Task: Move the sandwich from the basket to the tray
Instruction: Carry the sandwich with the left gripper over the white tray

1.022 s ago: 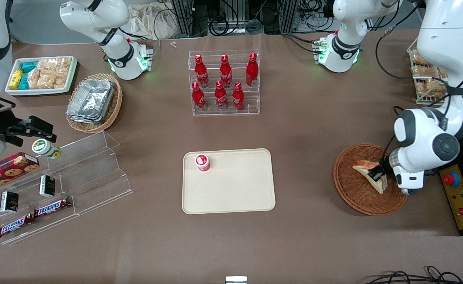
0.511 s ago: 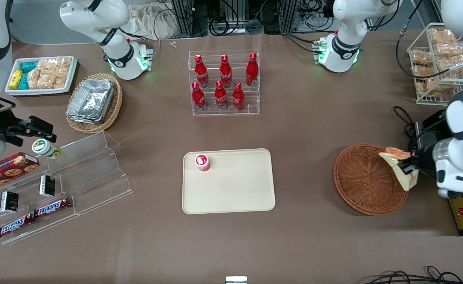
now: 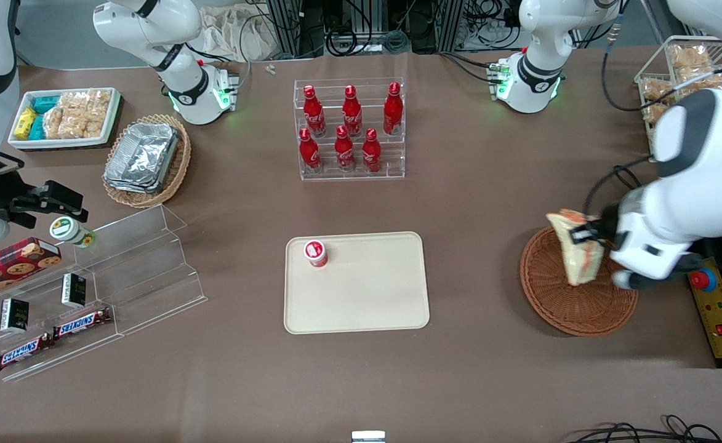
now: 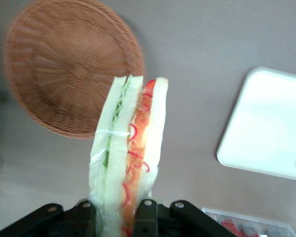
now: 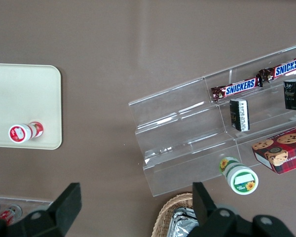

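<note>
Nearest the front camera on the table (image 3: 490,381): bare brown cloth.

Next: tray (image 3: 367,307), flat on the table, holding only a small red-capped bottle (image 3: 315,253) at one corner. Most of the tray is bare, so there is room for the drop.

Toward the working arm's end: basket (image 3: 573,311), nothing in it now. The wrist view confirms this, with the basket (image 4: 64,69) showing only bare weave.

Sandwich (image 3: 577,255) is off the basket and in the air above it, hanging point-down from the pincer (image 3: 585,237). In the wrist view the pincer (image 4: 116,212) is clamped on the sandwich (image 4: 130,148), one finger on each bread face (filling stripe and wrapper visible between them). The grip looks to sit at one end of the wedge, so some swing in transit is possible, as a judgement.

Farthest: rack of red bottles (image 3: 348,129), well apart from the route.

Progress: pick done, lift done. Left: carry across the open table to the tray, lower, release. Roughly halfway, by my estimate. The tray bottle should be avoided when setting down.
</note>
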Robot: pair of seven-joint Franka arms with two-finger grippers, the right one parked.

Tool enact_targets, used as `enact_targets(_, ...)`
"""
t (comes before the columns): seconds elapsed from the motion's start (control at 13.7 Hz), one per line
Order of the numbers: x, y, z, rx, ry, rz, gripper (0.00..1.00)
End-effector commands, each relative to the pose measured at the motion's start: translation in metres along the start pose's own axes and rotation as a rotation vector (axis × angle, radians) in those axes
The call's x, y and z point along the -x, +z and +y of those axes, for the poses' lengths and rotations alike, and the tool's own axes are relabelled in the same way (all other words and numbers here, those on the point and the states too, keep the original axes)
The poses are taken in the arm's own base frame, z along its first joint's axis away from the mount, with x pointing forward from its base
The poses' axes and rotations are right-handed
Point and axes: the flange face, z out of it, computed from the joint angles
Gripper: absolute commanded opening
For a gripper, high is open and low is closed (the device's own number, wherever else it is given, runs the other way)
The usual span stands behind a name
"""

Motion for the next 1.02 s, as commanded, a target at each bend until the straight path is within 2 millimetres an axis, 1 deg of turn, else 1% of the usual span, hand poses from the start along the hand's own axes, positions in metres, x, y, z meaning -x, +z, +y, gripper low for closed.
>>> enact_targets(0.0, 0.011, 0.034, 0.054, -0.026, 0.082, -0.041, 0.0)
enact_targets(0.15, 0.008, 0.058, 0.083, -0.002, 0.091, -0.031, 0.0)
enact_targets(0.22, 0.012, 0.075, 0.105, -0.004, 0.122, -0.036, 0.0)
enact_targets(0.29, 0.017, 0.09, 0.122, -0.004, 0.132, -0.045, 0.0)
enact_targets(0.44, 0.018, 0.111, 0.145, -0.004, 0.112, -0.025, 0.0)
enact_targets(0.51, 0.018, 0.119, 0.153, -0.012, 0.111, -0.002, 0.0)
enact_targets(0.66, 0.023, 0.134, 0.169, -0.023, 0.119, 0.006, 0.0)
enact_targets(0.73, 0.025, 0.138, 0.174, -0.025, 0.126, 0.003, 0.0)
enact_targets(0.8, 0.024, 0.143, 0.176, -0.022, 0.128, 0.001, 0.0)
enact_targets(0.95, 0.02, 0.148, 0.179, -0.001, 0.13, 0.02, 0.0)
